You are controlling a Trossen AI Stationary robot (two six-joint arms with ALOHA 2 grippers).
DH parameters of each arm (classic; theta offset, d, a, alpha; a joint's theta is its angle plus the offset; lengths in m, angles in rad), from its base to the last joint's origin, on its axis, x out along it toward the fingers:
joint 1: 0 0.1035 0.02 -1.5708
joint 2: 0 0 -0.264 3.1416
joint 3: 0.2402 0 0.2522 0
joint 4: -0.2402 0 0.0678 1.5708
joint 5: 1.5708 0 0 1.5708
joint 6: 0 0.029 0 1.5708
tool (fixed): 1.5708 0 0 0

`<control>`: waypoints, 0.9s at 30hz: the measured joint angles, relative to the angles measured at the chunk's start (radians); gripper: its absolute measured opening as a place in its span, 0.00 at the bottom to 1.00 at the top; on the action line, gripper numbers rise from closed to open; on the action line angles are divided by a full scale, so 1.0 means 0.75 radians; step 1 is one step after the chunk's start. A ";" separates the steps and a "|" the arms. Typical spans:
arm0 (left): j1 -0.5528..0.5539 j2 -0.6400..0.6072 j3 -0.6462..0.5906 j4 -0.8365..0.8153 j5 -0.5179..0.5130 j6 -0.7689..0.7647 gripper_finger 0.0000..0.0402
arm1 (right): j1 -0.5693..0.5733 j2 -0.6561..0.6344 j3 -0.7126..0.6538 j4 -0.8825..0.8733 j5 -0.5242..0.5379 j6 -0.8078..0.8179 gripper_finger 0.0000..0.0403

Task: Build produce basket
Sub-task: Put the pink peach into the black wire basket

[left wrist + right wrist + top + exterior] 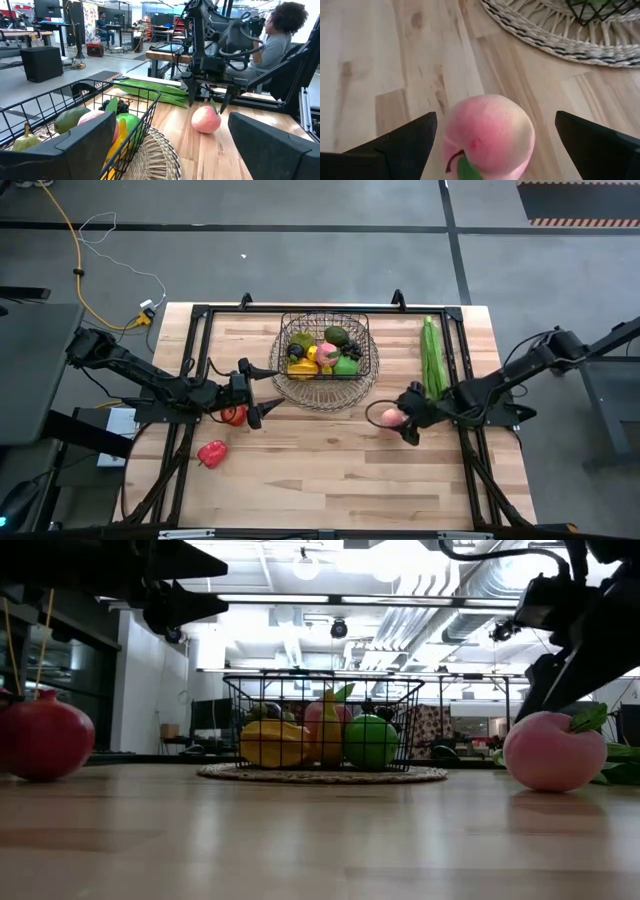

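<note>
In the overhead view the wire basket [328, 352] sits on a round woven mat [300, 395] at the upper middle of the wooden bench [320, 470], already holding several pieces: a yellow fruit [303, 365], a pink peach [327, 352], a green apple [347, 364] and dark grapes [352, 349] among them. To the right of centre, the right hand [404, 420] is low over the bench with its fingers spread wide on either side of a second peach [391, 417]; its wrist camera shows that peach [489, 135] resting on the wood between the two dark fingers [395, 142], with clear gaps on both sides, so it is straddled but not gripped. The level view shows the same peach [555, 750] sitting on the bench surface at the right of the frame, a green leaf at its top. A long green husk [432, 355] lies along the upper right of the bench, just beyond the right arm. At the left of centre the left hand [262, 390] hovers just beside the mat with its fingers spread and nothing between them; a red fruit [235, 416] lies close under that arm, and a red pepper [212, 453] lies lower left, apart from everything else. A seated person [280, 40] shows behind the bench in the left wrist view
</note>
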 joint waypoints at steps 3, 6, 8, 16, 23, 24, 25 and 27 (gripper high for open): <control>0.000 0.000 0.000 0.000 0.000 0.000 0.94 | 0.006 0.042 0.000 0.026 0.032 -0.020 0.99; 0.000 0.000 0.000 0.000 0.000 0.000 0.94 | 0.006 0.088 0.000 0.030 0.034 -0.023 0.99; 0.000 0.000 0.000 0.000 0.000 0.000 0.94 | 0.006 0.121 -0.001 0.027 0.033 -0.022 0.99; 0.000 0.000 0.000 -0.010 0.000 0.000 0.94 | 0.005 0.247 -0.001 0.045 -0.042 0.003 0.99; 0.000 0.000 0.000 -0.010 0.000 0.000 0.94 | 0.005 0.279 -0.001 0.047 -0.046 0.003 0.98; 0.000 0.000 0.000 -0.010 0.000 -0.001 0.94 | 0.005 0.279 -0.001 0.046 -0.046 0.003 0.97; 0.000 0.000 0.000 -0.010 0.000 -0.001 0.94 | 0.005 0.278 -0.002 0.046 -0.046 0.003 0.96; 0.000 0.000 0.000 -0.010 0.000 -0.001 0.94 | 0.005 0.277 -0.001 0.046 -0.053 0.003 0.93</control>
